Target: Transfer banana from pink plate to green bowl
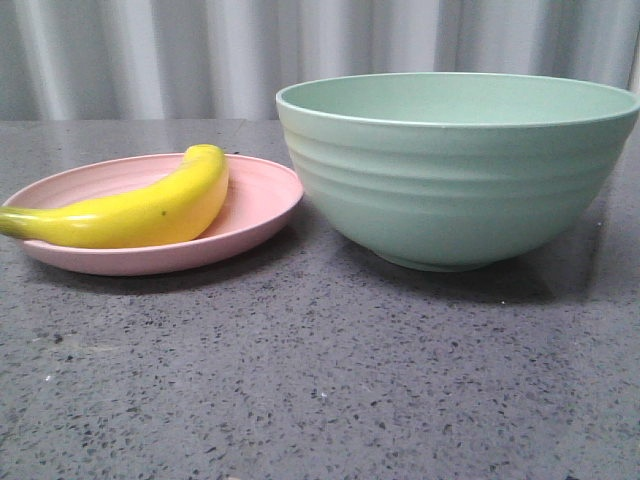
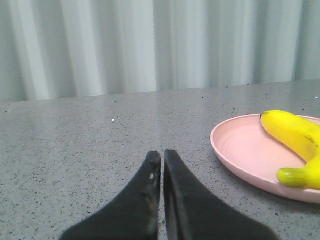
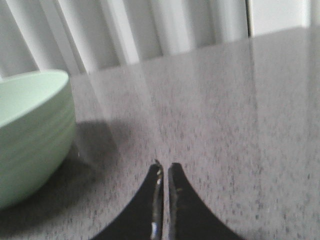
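The yellow banana (image 1: 140, 212) lies on the pink plate (image 1: 255, 195) at the left of the front view, its stem end past the plate's left rim. The large green bowl (image 1: 455, 170) stands right of the plate, empty as far as shows. No gripper shows in the front view. In the left wrist view my left gripper (image 2: 162, 153) is shut and empty over the table, apart from the plate (image 2: 240, 150) and banana (image 2: 297, 135). In the right wrist view my right gripper (image 3: 165, 165) is shut and empty, apart from the bowl (image 3: 30, 135).
The grey speckled tabletop (image 1: 320, 380) stretches in front of the plate and bowl. A pale corrugated curtain wall (image 1: 150, 50) stands behind the table's far edge.
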`<state>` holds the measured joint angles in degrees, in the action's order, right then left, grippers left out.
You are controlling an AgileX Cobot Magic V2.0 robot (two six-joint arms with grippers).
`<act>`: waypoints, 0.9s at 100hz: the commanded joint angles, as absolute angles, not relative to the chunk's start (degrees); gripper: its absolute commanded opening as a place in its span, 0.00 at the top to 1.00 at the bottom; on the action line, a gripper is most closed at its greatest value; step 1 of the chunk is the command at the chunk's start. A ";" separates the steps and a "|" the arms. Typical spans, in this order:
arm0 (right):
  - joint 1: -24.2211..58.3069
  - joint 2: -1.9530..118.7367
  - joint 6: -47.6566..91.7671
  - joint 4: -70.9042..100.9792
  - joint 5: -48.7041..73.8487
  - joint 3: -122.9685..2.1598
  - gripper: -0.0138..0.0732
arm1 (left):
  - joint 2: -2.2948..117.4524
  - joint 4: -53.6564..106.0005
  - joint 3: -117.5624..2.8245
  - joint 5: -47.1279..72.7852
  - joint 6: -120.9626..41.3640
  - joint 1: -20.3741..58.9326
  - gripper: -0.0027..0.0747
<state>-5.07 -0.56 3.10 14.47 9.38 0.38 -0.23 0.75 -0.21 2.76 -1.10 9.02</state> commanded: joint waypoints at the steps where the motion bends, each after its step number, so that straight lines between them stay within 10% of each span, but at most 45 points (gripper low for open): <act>1: -5.35 -0.99 3.65 14.35 8.59 -3.15 0.92 | -1.51 1.04 -3.43 -1.64 -0.65 8.96 0.99; 70: -5.35 25.30 3.65 13.90 16.25 -22.06 0.91 | 27.49 1.04 -23.31 -1.67 -0.65 8.96 0.98; 90: -5.35 27.51 3.65 13.90 13.64 -22.06 0.91 | 33.43 1.04 -23.97 -10.81 -0.65 8.96 0.54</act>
